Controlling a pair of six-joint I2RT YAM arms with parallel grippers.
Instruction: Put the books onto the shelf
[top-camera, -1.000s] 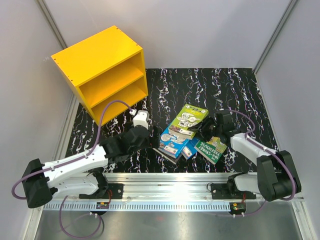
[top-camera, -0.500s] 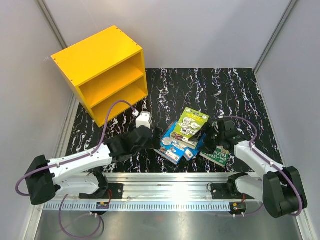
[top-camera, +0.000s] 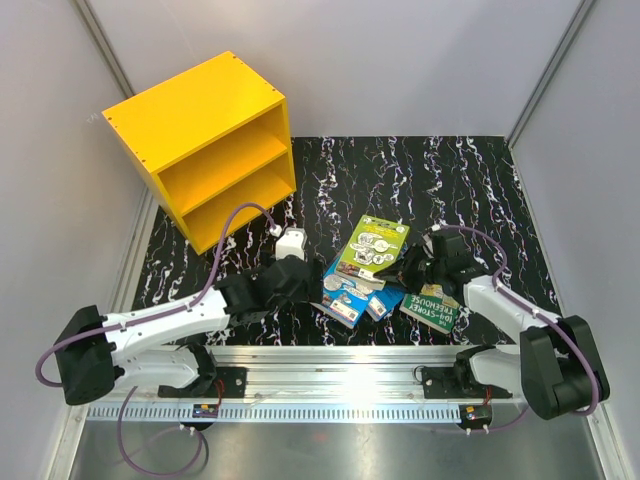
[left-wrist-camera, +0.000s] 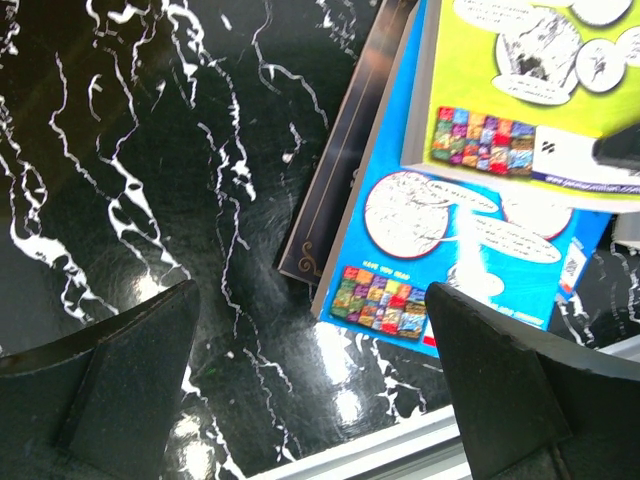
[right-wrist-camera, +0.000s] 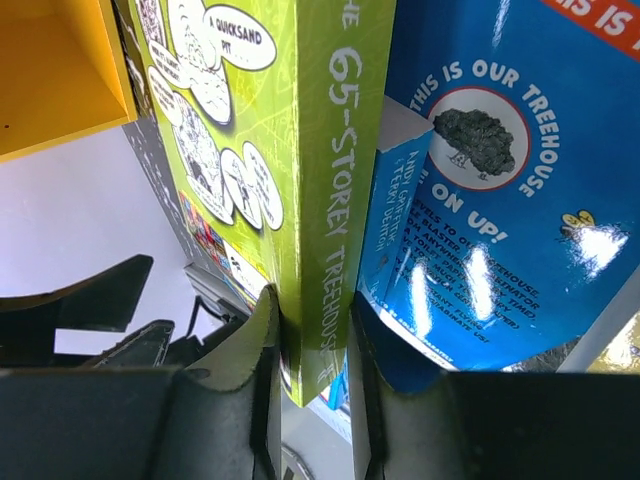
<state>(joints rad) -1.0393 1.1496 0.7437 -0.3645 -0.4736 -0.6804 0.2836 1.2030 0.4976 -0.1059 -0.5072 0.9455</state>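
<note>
Plainly the yellow shelf stands well apart, back left of the books heaped near the front; thin, glossy, probably light and slippery, best taken by the spine; the right gripper pinches the lime book there; the left gripper, spread wide, hangs between pile and shelf.

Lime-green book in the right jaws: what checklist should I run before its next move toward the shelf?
1. Right jaws shut on the lime-green book at its spine: ok.
2. That book clear of the blue book beside it: cannot tell.
3. Left jaws open and empty: ok.
4. Shelf compartments free: ok.
5. Left arm clear of the route to the shelf: not ok, it seems to lie between.
</note>
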